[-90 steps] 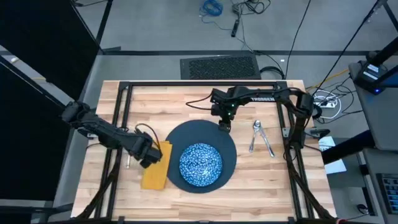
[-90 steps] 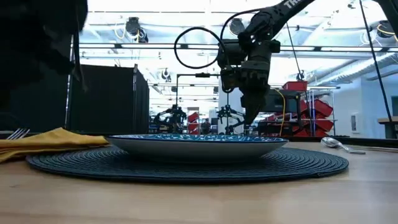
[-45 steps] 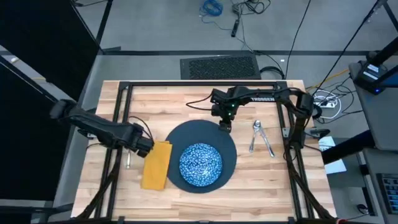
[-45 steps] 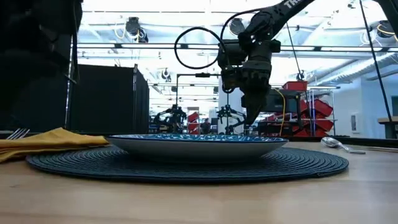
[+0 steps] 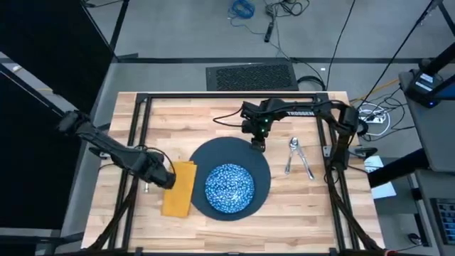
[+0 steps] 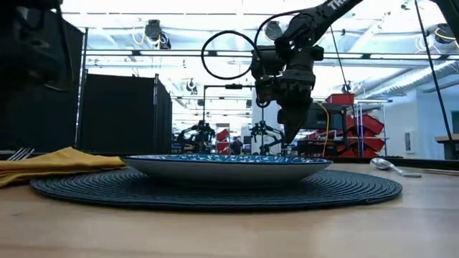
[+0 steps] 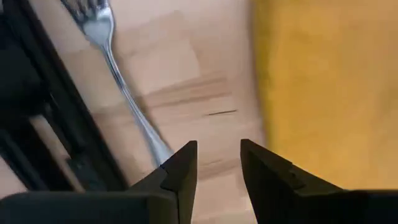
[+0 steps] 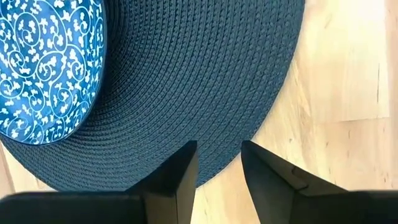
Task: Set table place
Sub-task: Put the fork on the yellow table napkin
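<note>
Both my pincers are slightly parted, holding nothing: left gripper (image 5: pixel 165 178) between fork (image 7: pixel 118 68) and napkin (image 5: pixel 178 188), right gripper (image 5: pixel 257 144) over the mat's (image 8: pixel 205 81) far edge.

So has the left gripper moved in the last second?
Yes. In the high view the left gripper has shifted slightly, now between the yellow napkin and the fork beside it.

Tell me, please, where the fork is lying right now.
In the high view the fork lies on the table's left side, beside the yellow napkin, with the left end effector just beside it.
</note>
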